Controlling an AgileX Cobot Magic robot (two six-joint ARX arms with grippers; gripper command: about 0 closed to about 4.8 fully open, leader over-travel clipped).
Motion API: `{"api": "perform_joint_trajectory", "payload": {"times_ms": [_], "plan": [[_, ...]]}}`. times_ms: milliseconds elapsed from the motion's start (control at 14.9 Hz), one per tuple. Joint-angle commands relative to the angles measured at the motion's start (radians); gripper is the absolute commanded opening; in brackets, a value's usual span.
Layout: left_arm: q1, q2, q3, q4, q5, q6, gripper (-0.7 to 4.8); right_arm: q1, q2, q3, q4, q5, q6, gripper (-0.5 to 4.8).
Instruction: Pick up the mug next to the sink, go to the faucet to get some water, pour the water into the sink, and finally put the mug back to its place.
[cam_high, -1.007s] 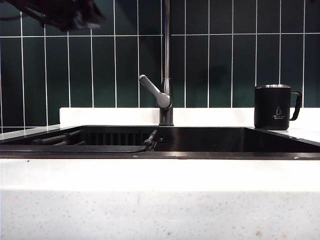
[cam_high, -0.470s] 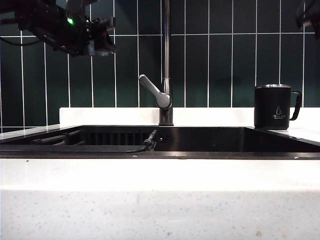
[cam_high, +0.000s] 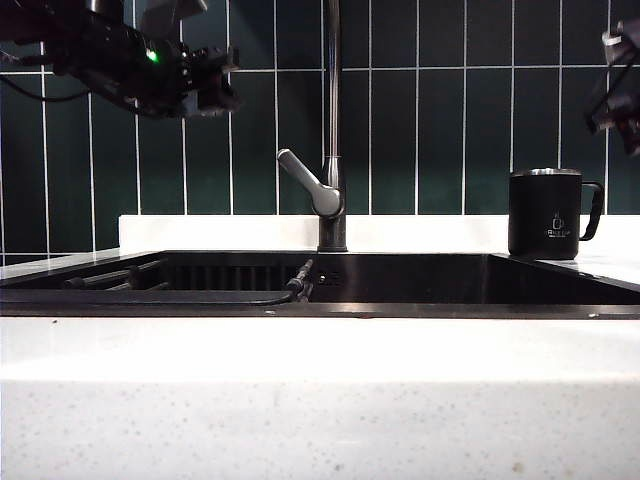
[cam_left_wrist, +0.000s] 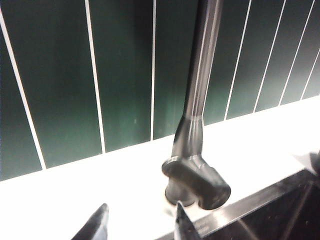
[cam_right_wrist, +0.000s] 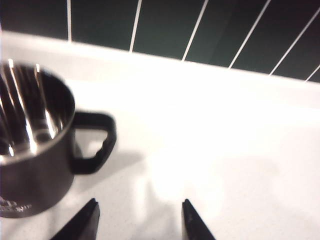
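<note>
The black mug (cam_high: 545, 214) with a silver rim stands upright on the white counter right of the sink (cam_high: 400, 280); its handle points right. The right wrist view shows the mug (cam_right_wrist: 30, 145) and its loop handle (cam_right_wrist: 95, 142) below and to one side of my right gripper (cam_right_wrist: 139, 207), which is open and empty. In the exterior view that gripper (cam_high: 620, 85) hangs above and right of the mug. The faucet (cam_high: 332, 130) rises behind the sink, lever (cam_high: 308, 182) angled left. My left gripper (cam_high: 215, 85) hovers high, left of the faucet, open and empty (cam_left_wrist: 140, 212), facing the faucet's lever (cam_left_wrist: 197, 182).
A dark slatted rack and a hose (cam_high: 200, 285) lie in the sink's left part. Dark green tiles (cam_high: 440, 130) form the back wall behind a white ledge. White speckled countertop (cam_high: 320, 400) fills the foreground.
The left arm has come down and moved right toward the faucet. The right gripper has come into the exterior view at the top right, above the mug. Mug and lever are unmoved.
</note>
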Motion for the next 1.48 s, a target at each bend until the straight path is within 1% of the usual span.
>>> {"api": "perform_joint_trajectory", "payload": {"times_ms": [67, 201, 336, 403, 537, 672, 873, 940, 1276, 1477], "plan": [[0.000, 0.023, 0.013, 0.008, 0.001, 0.008, 1.87, -0.024, 0.041, 0.003, 0.064, -0.035, 0.031, 2.25], [0.000, 0.042, 0.015, 0.028, 0.001, 0.008, 1.87, -0.037, 0.064, 0.003, 0.075, -0.071, 0.075, 2.25], [0.000, 0.063, 0.022, 0.043, 0.001, 0.008, 1.88, -0.037, 0.088, 0.003, 0.087, -0.076, 0.076, 2.25], [0.000, 0.085, 0.043, 0.041, 0.002, 0.008, 1.88, -0.037, 0.108, 0.003, 0.098, -0.098, 0.090, 2.26], [0.000, 0.108, 0.071, 0.031, 0.001, 0.008, 1.88, -0.037, 0.127, 0.004, 0.108, -0.101, 0.090, 2.29], [0.000, 0.139, 0.107, 0.026, 0.001, 0.008, 1.89, -0.037, 0.164, 0.004, 0.153, -0.102, 0.090, 2.46], [0.000, 0.153, 0.114, 0.023, 0.002, 0.012, 1.89, -0.037, 0.208, 0.011, 0.206, -0.102, 0.089, 2.58], [0.000, 0.157, 0.114, 0.024, 0.002, 0.012, 1.89, -0.037, 0.230, 0.031, 0.207, -0.109, 0.089, 2.67], [0.000, 0.158, 0.114, 0.023, 0.001, 0.012, 1.88, -0.036, 0.323, 0.142, 0.209, -0.113, 0.090, 2.66], [0.000, 0.158, 0.114, 0.024, 0.001, 0.013, 1.88, -0.037, 0.361, 0.165, 0.210, -0.113, 0.090, 2.66]]}}
